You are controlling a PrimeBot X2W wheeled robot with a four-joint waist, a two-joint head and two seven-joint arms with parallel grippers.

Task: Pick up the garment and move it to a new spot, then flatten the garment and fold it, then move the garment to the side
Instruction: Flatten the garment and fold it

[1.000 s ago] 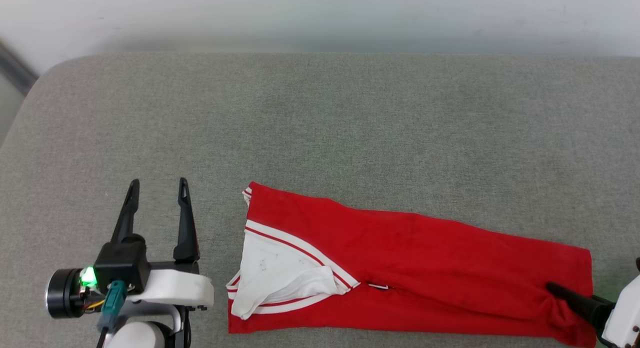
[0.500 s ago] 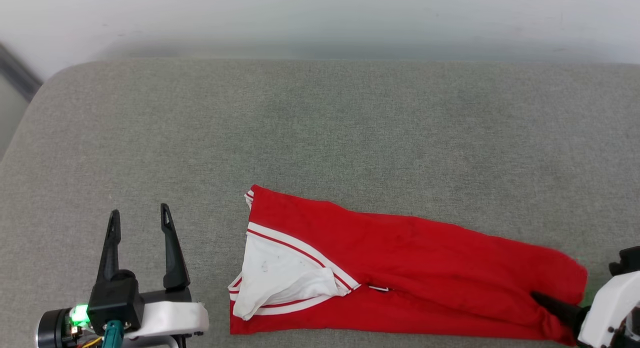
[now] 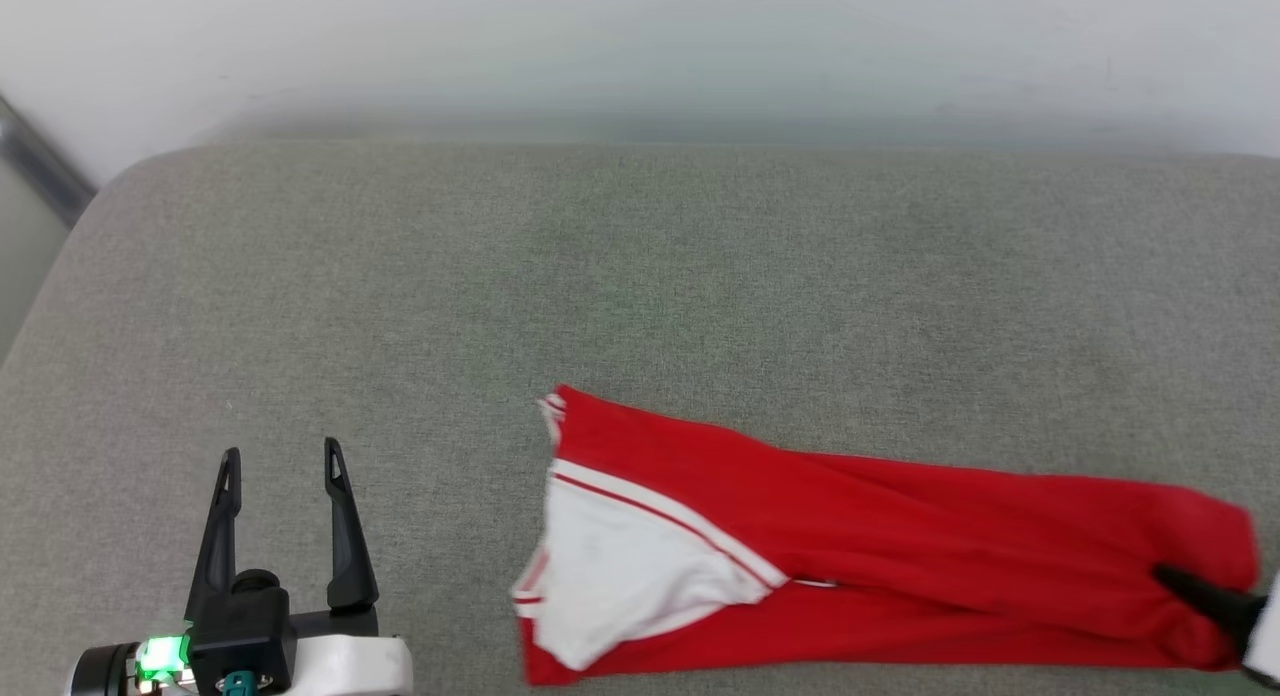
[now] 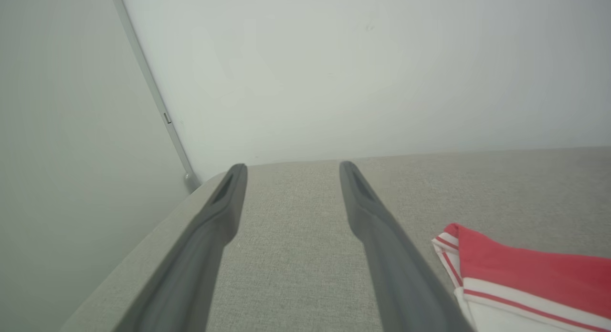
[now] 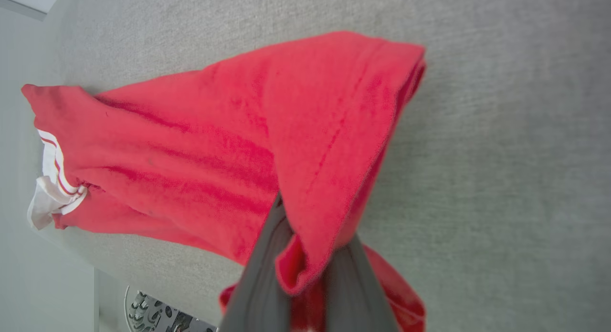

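Shifted since a second ago: the whole head view, so the grey cushion (image 3: 640, 276) sits lower in frame; that is the camera's move, not the cushion's. Garment (image 3: 900, 536): red, folded into a long band, lying along the near part of the cushion, now slid a little to the robot's right, its right end gathered and raised off the fabric. White sleeve (image 3: 620, 566) with striped trim: at the band's left end, flat. Right gripper (image 3: 1200, 591): previously spread over the hem corner, now clenched on it, with red cloth pinched between the fingers in the right wrist view. Left gripper (image 3: 282, 452): jaws released, empty, well apart from the sleeve. Judgement: the grasp is made, and the pull towards the side is beginning.
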